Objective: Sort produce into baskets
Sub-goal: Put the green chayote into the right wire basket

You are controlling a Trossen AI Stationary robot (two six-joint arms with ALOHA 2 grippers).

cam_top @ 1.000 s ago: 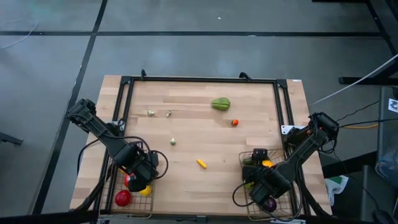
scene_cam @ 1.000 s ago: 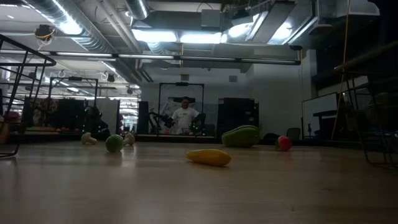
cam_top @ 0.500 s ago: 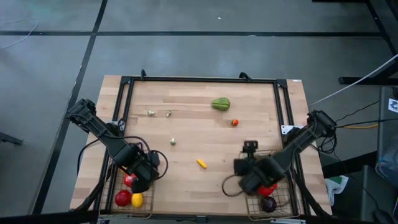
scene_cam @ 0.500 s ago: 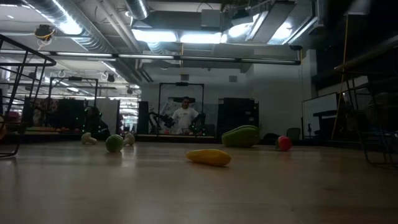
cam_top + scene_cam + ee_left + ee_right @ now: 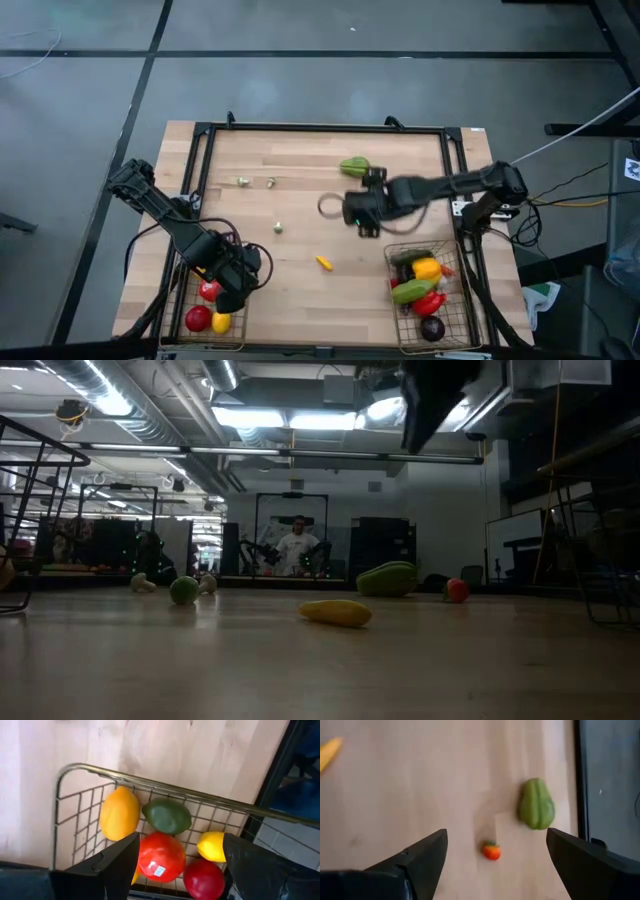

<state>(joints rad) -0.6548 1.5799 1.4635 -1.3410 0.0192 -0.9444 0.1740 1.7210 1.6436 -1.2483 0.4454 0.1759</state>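
Observation:
My left gripper [image 5: 232, 290] hangs open, pointing down over the left basket [image 5: 150, 782] at the table's near left. Red, yellow, orange and green produce lie in that basket. My right gripper [image 5: 495, 870] is open and empty above the table's far middle, also seen in the high view [image 5: 360, 212]. Below and ahead of it, on the wood, lie a small red-orange piece [image 5: 491, 851] and a green squash-shaped piece [image 5: 536, 804]. A yellow piece [image 5: 324, 263] lies mid-table. The right basket [image 5: 462, 300] at the near right holds green, yellow, red and purple pieces.
A small green ball [image 5: 277, 228] and two pale pieces [image 5: 243, 181] lie on the table's left half. A dark frame rail [image 5: 320, 127] runs along the far edge and down both sides. In the low view a person stands far off in the room.
My right gripper has swung from above the right basket toward the table's far edge and its middle, rising a little, its fingers staying open. A yellow piece in the left basket has shifted toward the near edge.

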